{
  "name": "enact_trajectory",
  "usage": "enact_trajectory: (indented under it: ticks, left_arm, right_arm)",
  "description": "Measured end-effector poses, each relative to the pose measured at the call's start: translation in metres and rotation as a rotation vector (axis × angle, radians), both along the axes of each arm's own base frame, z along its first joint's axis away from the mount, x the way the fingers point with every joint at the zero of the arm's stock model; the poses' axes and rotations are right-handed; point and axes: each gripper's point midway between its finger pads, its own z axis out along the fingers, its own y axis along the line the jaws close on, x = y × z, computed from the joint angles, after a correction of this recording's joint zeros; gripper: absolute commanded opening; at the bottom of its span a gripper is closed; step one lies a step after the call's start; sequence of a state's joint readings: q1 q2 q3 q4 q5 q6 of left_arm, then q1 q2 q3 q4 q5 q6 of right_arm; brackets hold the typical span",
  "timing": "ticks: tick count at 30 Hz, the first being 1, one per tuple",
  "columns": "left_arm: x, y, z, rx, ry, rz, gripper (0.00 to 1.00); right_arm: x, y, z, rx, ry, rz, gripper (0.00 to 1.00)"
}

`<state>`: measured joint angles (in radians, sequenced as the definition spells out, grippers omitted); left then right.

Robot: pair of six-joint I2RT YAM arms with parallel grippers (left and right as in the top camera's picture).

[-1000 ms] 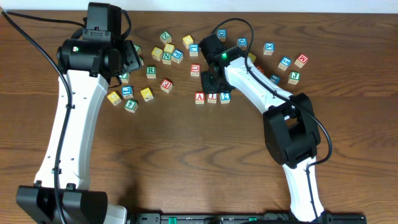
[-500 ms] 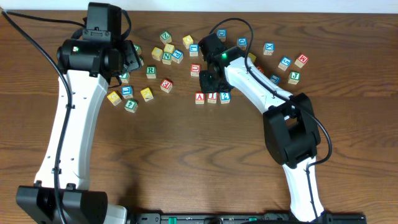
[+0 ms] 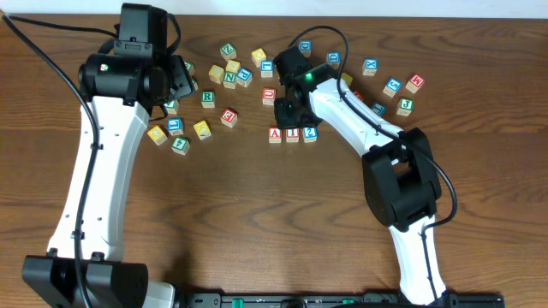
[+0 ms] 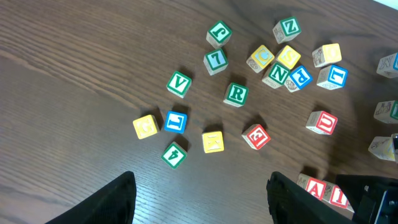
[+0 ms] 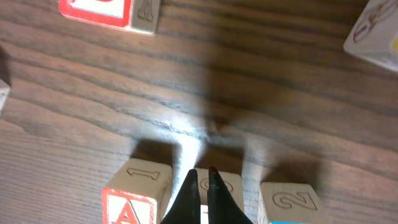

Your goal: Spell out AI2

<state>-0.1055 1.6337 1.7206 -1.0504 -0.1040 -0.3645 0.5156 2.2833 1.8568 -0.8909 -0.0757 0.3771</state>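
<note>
Three wooden cubes stand in a row on the table: the red A cube (image 3: 275, 133), the red I cube (image 3: 292, 133) and the blue 2 cube (image 3: 309, 133). In the right wrist view the A cube (image 5: 138, 190) is left, the I cube (image 5: 228, 190) is middle and the 2 cube (image 5: 291, 202) is right. My right gripper (image 5: 203, 172) is shut and empty, its tips over the I cube's back edge. My left gripper (image 4: 199, 193) is open and empty, up at the far left, above the scattered cubes. The A cube also shows in the left wrist view (image 4: 316, 186).
Many loose letter cubes lie along the back of the table: a cluster around a green R cube (image 3: 208, 97) on the left, a red cube (image 3: 269, 95) just behind the row, and others such as a red cube (image 3: 414, 83) at the right.
My right gripper has shifted very slightly toward the row of cubes. The left arm and the cubes have not moved.
</note>
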Motion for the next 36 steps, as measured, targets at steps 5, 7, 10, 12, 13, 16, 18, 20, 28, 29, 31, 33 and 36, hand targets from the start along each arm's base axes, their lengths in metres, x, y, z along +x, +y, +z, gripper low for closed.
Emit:
enact_trajectory:
  ticks: [5,7,10,12,13,16,18,20,28,29,31,33,36]
  left_arm:
    - [0.000,0.000,0.000,-0.001,0.000,0.000,0.67]
    - [0.000,0.000,0.000,-0.001,0.000,0.000,0.67]
    - [0.000,0.000,0.000,0.000,0.000,0.000,0.67]
    - [0.000,0.000,0.000,-0.001,0.000,0.000,0.67]
    - [0.000,0.000,0.000,-0.001,0.000,0.000,0.67]
    - [0.000,0.000,0.000,-0.001,0.000,0.000,0.67]
    - [0.000,0.000,0.000,0.000,0.000,0.000,0.67]
    - [0.000,0.000,0.000,-0.001,0.000,0.000,0.67]
    - [0.000,0.000,0.000,0.000,0.000,0.000,0.67]
    - [0.000,0.000,0.000,0.000,0.000,0.000,0.67]
    - [0.000,0.000,0.000,-0.001,0.000,0.000,0.67]
    - [0.000,0.000,0.000,0.000,0.000,0.000,0.67]
    - [0.000,0.000,0.000,0.000,0.000,0.000,0.67]
  right_arm:
    - [0.002,0.000,0.001,0.004,-0.007,-0.003,0.04]
    - [0.004,-0.002,0.001,0.005,-0.008,-0.004,0.04]
    - [0.005,-0.012,0.007,-0.003,-0.004,-0.024,0.04]
    - [0.005,-0.026,0.013,-0.021,0.004,-0.054,0.04]
    - [0.004,-0.033,0.016,-0.031,0.011,-0.070,0.04]
    - [0.002,-0.054,0.022,-0.061,0.037,-0.112,0.05]
    - [0.001,-0.067,0.022,-0.077,0.055,-0.137,0.07]
    - [0.002,-0.075,0.021,-0.087,0.060,-0.159,0.07]
    - [-0.005,-0.085,0.008,-0.117,0.084,-0.175,0.06]
    - [-0.006,-0.086,0.005,-0.119,0.087,-0.175,0.06]
    - [-0.008,-0.085,0.001,-0.121,0.090,-0.173,0.05]
    - [-0.009,-0.085,-0.002,-0.122,0.092,-0.174,0.05]
    - [-0.013,-0.083,-0.005,-0.123,0.100,-0.175,0.04]
